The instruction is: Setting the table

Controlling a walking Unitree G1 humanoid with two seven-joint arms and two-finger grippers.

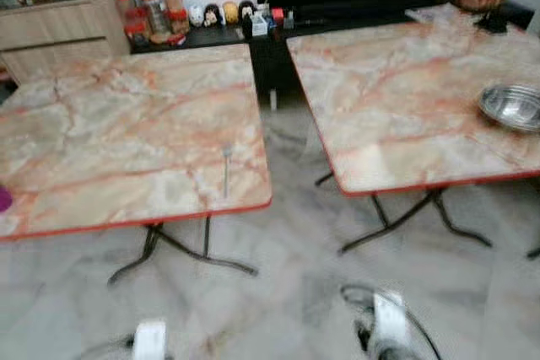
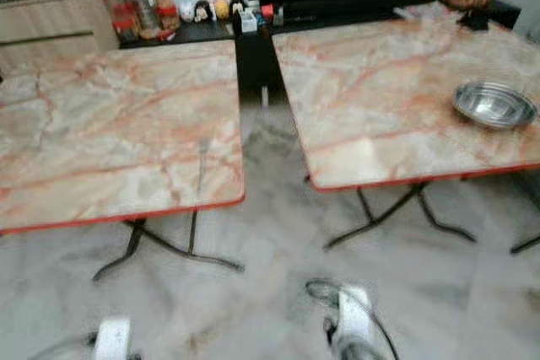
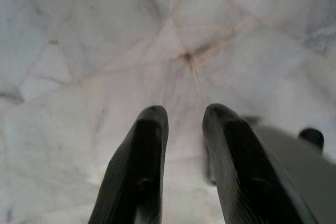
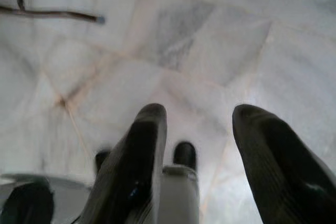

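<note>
Black left gripper [image 3: 181, 124] fingers slightly apart (empty), above marble floor [image 3: 79, 66]

- Both tables [image 1: 126, 132] have a smooth, marble-look top in pink and cream with a slight sheen, a red edge and thin dark metal legs [image 1: 181, 250].
- The bowl [image 1: 512, 107] is shiny metal.
- The utensil [image 1: 226, 170] looks like dull metal.
- The floor [image 1: 287, 292] is polished pale marble with grey veins.
- The cabinet [image 1: 59, 27] is matt light wood.
- The fingers [image 3: 139, 171] are matt black.
</note>
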